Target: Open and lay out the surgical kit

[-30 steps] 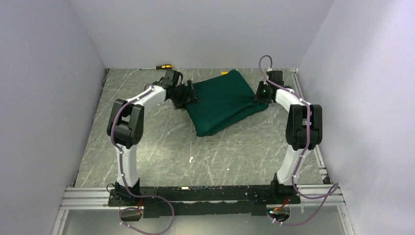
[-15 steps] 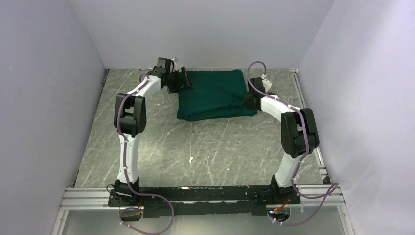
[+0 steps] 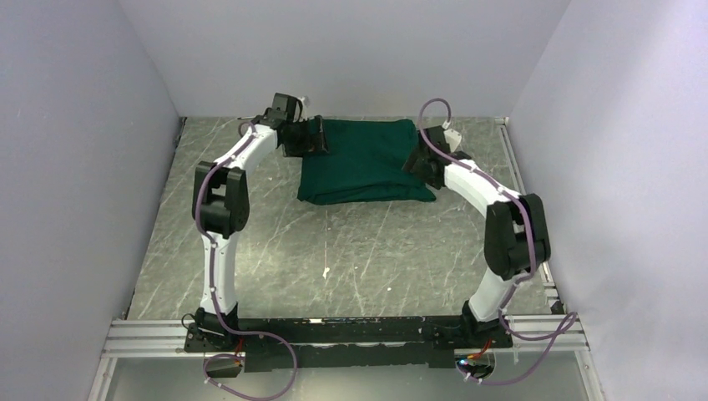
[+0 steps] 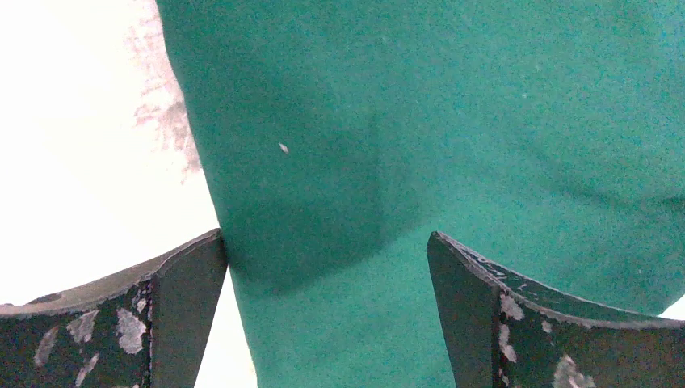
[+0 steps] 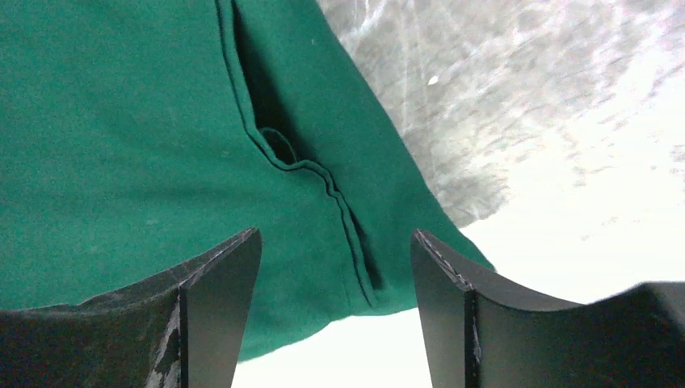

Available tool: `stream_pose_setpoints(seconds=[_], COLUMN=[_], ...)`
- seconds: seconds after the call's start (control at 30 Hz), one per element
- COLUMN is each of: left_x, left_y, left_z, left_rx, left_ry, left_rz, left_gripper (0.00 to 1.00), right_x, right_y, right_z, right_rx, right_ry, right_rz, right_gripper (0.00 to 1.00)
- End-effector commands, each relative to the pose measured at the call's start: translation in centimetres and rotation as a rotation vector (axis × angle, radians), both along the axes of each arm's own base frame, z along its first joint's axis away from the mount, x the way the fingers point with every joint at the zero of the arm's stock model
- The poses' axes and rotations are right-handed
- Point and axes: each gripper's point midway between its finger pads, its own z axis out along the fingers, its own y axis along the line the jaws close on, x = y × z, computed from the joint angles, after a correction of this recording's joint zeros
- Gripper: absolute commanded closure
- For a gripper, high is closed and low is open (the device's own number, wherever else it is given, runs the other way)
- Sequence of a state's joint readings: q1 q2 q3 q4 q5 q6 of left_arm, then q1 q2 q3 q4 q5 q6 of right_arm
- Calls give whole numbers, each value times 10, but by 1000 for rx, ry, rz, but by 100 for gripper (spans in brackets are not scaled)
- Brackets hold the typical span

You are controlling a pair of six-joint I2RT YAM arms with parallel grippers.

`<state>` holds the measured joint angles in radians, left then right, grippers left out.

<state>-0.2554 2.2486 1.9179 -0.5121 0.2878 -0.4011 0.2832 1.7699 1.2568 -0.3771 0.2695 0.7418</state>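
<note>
Green wrap (image 3: 361,163) now lies flat, unopened | left gripper (image 4: 327,242) wide at its left edge | right gripper (image 5: 335,238) newly released, wide

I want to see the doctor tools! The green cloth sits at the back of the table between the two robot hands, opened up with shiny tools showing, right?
Not opened. The green cloth does sit at the back of the table between the left gripper and right gripper, but it is folded shut with no tools showing, as the top view shows.
</note>
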Motion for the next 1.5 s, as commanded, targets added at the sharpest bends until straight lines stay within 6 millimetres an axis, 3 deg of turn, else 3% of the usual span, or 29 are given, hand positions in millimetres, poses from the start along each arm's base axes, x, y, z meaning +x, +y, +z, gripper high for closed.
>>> stream_pose_setpoints(seconds=[0.0,0.1,0.17,0.37,0.5,0.73,0.83,0.9,1.03,1.23,1.37,1.47], left_x=[-9,-12,-18,-65,-93,-107,-107,-101,-97,-94,-94,-91], left_y=[21,19,0,-110,-175,-243,-258,-261,-264,-261,-266,-266], left_z=[85,109,124,140,129,79,62,53,42,43,45,42], left_rx=[143,152,138,75,1,71,146,188,206,226,209,209], left_ry=[-171,-231,-291,-497,-572,-599,-617,-634,-637,-622,-605,-580], left_rz=[-38,-50,-108,-496,-711,-839,-834,-805,-780,-761,-767,-759], left_gripper=[2,3,3,4,5,6,8,16,22,42,62,66], right_x=[-5,-16,-25,-51,-73,-101,-110,-112,-114,-114,-114,-114], right_y=[-31,-46,-53,-57,-56,-65,-67,-68,-67,-65,-63,-63], right_z=[70,79,81,69,52,30,21,18,14,10,11,12], right_rx=[-15,11,31,152,211,227,226,231,243,260,265,266], right_ry=[-116,-134,-141,-138,-110,-46,-25,-22,-20,-22,-19,-27], right_rz=[-31,-56,-70,-76,-77,-103,-108,-112,-123,-123,-111,-110], right_gripper=[28,28,29,34,35,36,36,36,37,38,38,38])
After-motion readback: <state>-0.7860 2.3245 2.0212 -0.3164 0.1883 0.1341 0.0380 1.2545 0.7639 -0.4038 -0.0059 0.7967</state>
